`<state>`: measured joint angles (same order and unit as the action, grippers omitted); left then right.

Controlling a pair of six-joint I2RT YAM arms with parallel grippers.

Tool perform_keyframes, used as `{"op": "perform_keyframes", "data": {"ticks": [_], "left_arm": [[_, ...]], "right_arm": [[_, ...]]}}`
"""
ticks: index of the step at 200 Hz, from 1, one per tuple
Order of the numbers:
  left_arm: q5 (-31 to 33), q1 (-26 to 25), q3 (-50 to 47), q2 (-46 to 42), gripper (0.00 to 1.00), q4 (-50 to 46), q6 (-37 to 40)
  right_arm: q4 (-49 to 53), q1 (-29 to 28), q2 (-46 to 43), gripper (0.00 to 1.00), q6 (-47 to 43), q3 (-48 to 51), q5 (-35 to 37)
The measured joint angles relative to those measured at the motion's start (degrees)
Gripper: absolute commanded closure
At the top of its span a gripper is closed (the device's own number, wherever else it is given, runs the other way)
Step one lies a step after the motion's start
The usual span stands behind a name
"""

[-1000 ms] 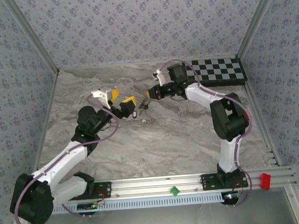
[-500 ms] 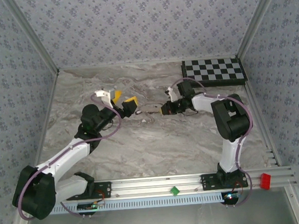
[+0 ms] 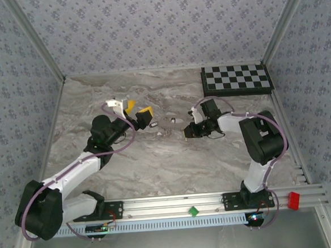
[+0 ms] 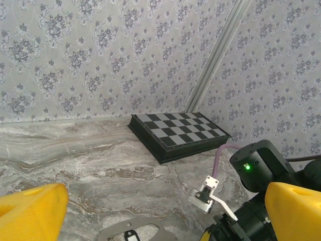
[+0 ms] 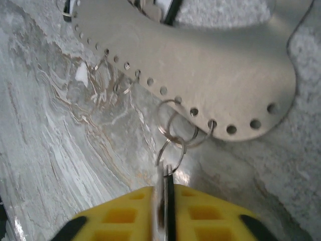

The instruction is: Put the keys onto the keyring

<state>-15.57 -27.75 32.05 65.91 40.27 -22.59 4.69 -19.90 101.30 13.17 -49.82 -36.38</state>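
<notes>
The right gripper (image 5: 163, 196) has its two yellow fingers (image 5: 115, 211) pressed together on a thin metal strip (image 5: 160, 181). I cannot tell if this strip is a key. Just above the fingertips, the keyring (image 5: 174, 124) is hooked in a hole on the edge of a grey plate with holes (image 5: 210, 65), and a smaller wire loop (image 5: 169, 146) goes from it down into the grip. In the top view, the plate (image 3: 171, 121) lies flat on the marble table (image 3: 157, 164), between the two grippers. The left gripper (image 3: 137, 110) is near the plate but not touching it, and its fingers (image 4: 30, 213) stand wide apart with nothing between them. A small dark key (image 4: 131, 235) with a pale centre shows on the plate. A checkerboard (image 3: 236, 79) lies at the far right corner.
</notes>
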Motion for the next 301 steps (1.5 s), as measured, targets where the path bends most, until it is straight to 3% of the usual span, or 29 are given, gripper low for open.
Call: {"op": "perform_keyframes", "data": {"ticks": [27, 54, 91, 105, 120, 152, 173, 190, 246, 271, 301], "left_arm": [[0.76, 0.00, 0.00, 0.00, 0.00, -0.26, 0.02], [3.91, 0.00, 0.00, -0.09, 0.00, -2.62, 0.02], [13.73, 0.02, 0.48, -1.36, 0.00, -11.47, 0.07], [18.53, 0.17, 1.09, -1.99, 0.00, -15.74, 0.28], [24.72, 0.68, 1.86, -2.29, 0.00, -20.15, 0.59], [40.33, 2.49, 4.07, -0.52, 0.00, -29.24, 2.12], [50.36, 4.31, 5.31, 3.74, 0.00, -30.88, 4.52], [54.71, 7.02, 5.84, 7.23, 0.00, -31.65, 5.99], [58.77, 15.65, 7.69, 18.69, 0.00, -26.75, 15.72], [56.15, 16.79, 5.97, 20.33, 0.00, -21.38, 19.37], [48.98, 18.84, -0.17, 19.93, 0.00, -11.89, 21.31]], "right_arm": [[-0.13, -0.02, -3.72, 0.52, -0.11, 3.39, 1.09], [0.26, 0.00, -11.30, 0.43, 0.33, 6.49, 2.58], [2.40, 0.26, -24.37, 0.36, 0.09, 8.13, 9.27], [2.36, 0.72, -29.83, 0.25, -0.52, 8.92, 13.88], [1.16, 1.53, -35.04, 0.00, -0.79, 10.32, 20.09], [-4.46, 3.72, -39.82, 0.00, -2.56, 13.70, 33.83], [-9.22, 5.79, -38.14, 0.01, -4.04, 15.19, 43.12], [-13.11, 7.17, -34.53, 0.00, -5.66, 15.54, 50.10], [-29.68, 10.56, -20.02, 0.00, -14.16, 19.52, 58.07], [-35.58, 11.98, -17.46, 0.00, -15.78, 22.60, 56.96], [-45.40, 16.83, -16.55, 0.00, -15.58, 27.76, 50.80]]}}
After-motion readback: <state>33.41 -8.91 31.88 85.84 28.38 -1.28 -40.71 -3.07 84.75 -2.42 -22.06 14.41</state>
